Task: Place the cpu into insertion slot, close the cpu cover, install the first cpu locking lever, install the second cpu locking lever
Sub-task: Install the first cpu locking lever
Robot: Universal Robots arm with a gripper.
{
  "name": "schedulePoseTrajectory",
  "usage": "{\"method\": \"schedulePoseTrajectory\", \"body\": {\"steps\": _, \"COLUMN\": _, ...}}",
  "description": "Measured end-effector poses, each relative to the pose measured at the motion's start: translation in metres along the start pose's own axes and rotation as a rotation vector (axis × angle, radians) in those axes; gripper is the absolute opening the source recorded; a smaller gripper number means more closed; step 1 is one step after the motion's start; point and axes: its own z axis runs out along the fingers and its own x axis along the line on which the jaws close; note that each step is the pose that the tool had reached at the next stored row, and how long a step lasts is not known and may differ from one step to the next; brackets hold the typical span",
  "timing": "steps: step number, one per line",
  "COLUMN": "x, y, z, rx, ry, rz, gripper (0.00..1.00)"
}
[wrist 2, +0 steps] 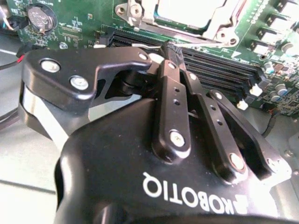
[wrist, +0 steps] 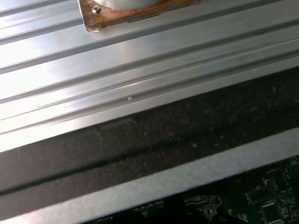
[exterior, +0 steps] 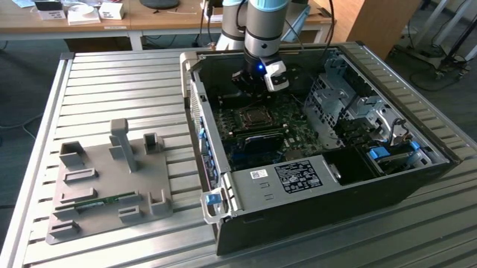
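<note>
Hovering inside the open black computer case [exterior: 320, 190], the end effector [wrist 2: 169, 50] hung with its fingers drawn together, gripping nothing, just above the long black memory slots [wrist 2: 224, 65] of the green motherboard [wrist 2: 84, 23]. Beside those slots sat the insertion slot [exterior: 253, 117], the cpu [wrist 2: 187, 11] showing pale through the window of the silvery cpu cover [wrist 2: 135, 11]. A grey fixture tray [exterior: 104, 190] lay on the ribbed metal table [exterior: 119, 84], toward the exterior view's left.

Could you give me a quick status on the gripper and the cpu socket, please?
Gripper shut, empty, above the memory slots. Cpu seated in insertion slot, cpu cover around it. Nothing in the way.
</note>
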Motion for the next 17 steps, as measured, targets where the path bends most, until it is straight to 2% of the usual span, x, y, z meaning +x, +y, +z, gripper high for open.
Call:
{"method": "schedulePoseTrajectory", "body": {"steps": 9, "x": -0.0002, "y": 0.001, "z": 0.0045, "rx": 0.0147, "ry": -0.0045, "rz": -0.001, "gripper": 0.11}}
{"method": "schedulePoseTrajectory", "body": {"steps": 17, "x": -0.0014, "y": 0.0021, "z": 0.0064, "rx": 0.0163, "ry": -0.005, "rz": -0.001, "gripper": 0.11}}
